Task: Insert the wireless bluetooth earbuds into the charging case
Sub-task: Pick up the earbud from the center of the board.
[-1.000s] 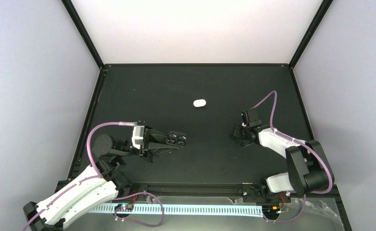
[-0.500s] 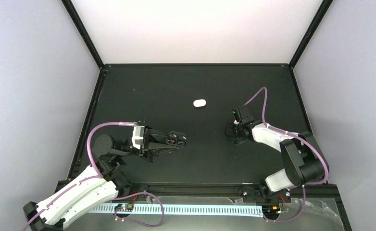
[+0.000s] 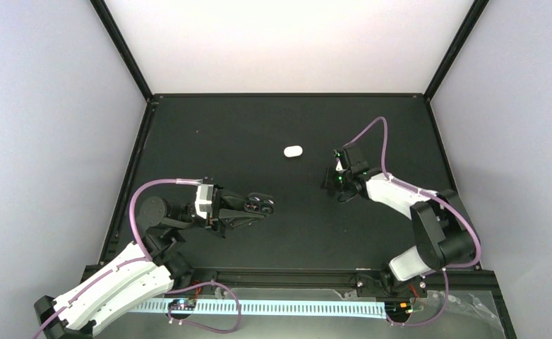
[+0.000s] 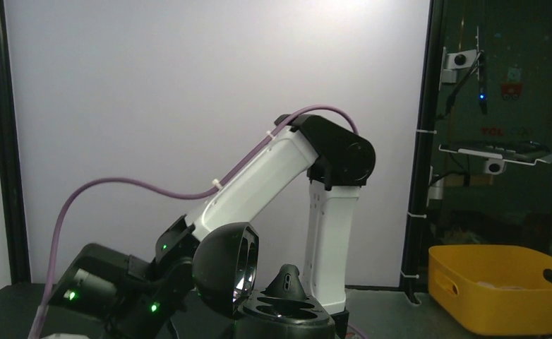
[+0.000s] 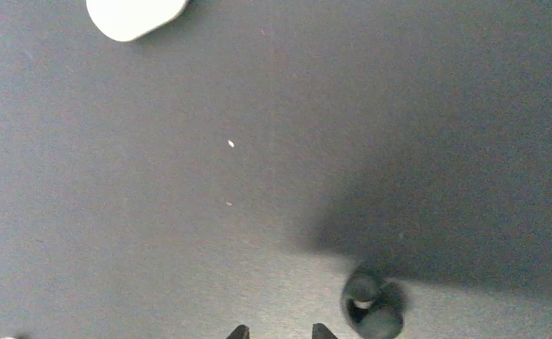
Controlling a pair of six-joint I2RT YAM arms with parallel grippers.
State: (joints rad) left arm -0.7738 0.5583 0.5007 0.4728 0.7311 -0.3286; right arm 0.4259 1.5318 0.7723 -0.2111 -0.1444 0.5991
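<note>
We see the right arm [image 4: 273,176] bent before a pale wall [image 4: 153,78], a purple cable [image 4: 118,185] trailing it, a yellow bin [image 4: 499,289] at right.

We are looking at a robotics lab, and within it a purpose-built test cell. The black table [image 3: 259,127] is boxed in by plain pale wall panels [image 3: 47,141] held in a black frame [image 3: 121,49]. A left arm [image 3: 111,289] and a right arm [image 3: 400,198], both white and black, are bolted to a rail [image 3: 287,272] at the near edge, trailing purple cables [image 3: 133,208]. In the left wrist view we see past the enclosure into a dim room. There, small cameras [image 4: 461,60] are clamped on a stand, a blue indicator light [image 4: 482,95] glows, and a yellow plastic bin [image 4: 499,289] sits low on the right.
</note>
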